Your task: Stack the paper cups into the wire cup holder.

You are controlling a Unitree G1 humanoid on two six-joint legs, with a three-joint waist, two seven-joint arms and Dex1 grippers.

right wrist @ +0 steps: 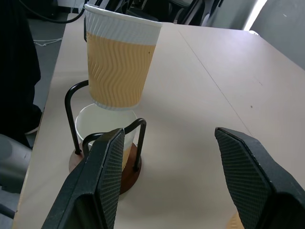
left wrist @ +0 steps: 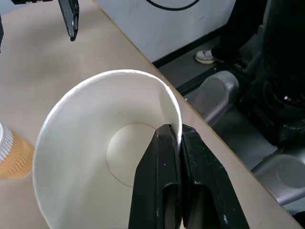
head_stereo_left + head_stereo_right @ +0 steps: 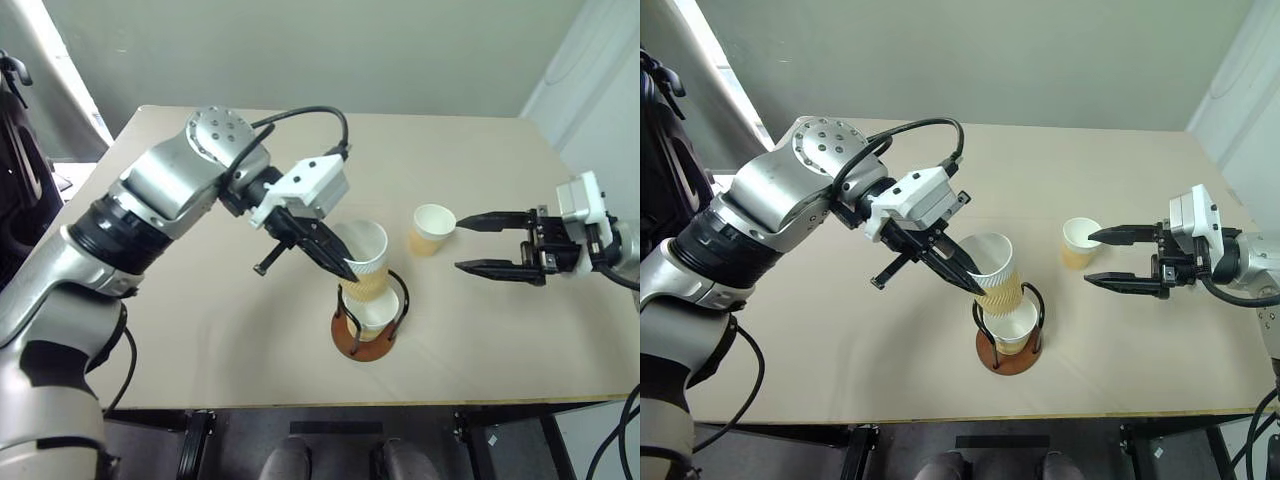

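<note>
Tan paper cup is pinched by its rim in the left gripper, tilted just above the cup already seated in the wire cup holder, presumably to nest it. Right gripper hangs open beside the third cup, probably next.

Even, soft light; faint shadows

Cup in the wire cup holder half hidden by held cup, third cup cut by frame edge
</note>
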